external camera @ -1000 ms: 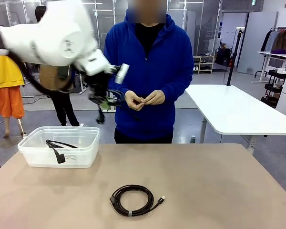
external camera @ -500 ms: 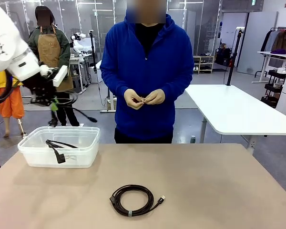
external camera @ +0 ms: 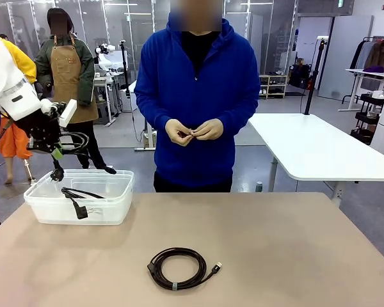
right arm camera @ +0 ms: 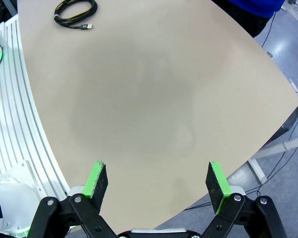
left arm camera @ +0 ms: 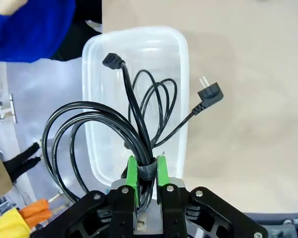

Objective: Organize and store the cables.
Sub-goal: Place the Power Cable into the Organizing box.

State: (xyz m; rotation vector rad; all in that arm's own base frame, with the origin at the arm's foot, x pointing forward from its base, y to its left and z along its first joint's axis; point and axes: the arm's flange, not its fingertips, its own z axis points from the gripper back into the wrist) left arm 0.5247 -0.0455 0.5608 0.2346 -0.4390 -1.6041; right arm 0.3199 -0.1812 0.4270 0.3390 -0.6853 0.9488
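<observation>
My left gripper [external camera: 54,153] hangs over the left end of a clear plastic bin [external camera: 118,203] and is shut on a black coiled cable [external camera: 77,141]. In the left wrist view the green pads [left arm camera: 132,172] pinch that coil [left arm camera: 84,124] at its strap, and a two-pin plug [left arm camera: 210,92] dangles from it. A second cable [external camera: 77,197] lies inside the bin. A third coil [external camera: 177,267] rests on the table near the front, also in the right wrist view as a coil [right arm camera: 75,10] far off. My right gripper [right arm camera: 159,181] is open above bare table.
A person in a blue hoodie stands at the far side, both hands [external camera: 193,132] together at the waist holding something small. The tan table [external camera: 294,249] has free room on its right half. A white table [external camera: 320,150] stands behind on the right.
My left arm has swung left and down with the coil, from in front of the person to above the bin. The person's hands and the coil on the table have stayed put.
</observation>
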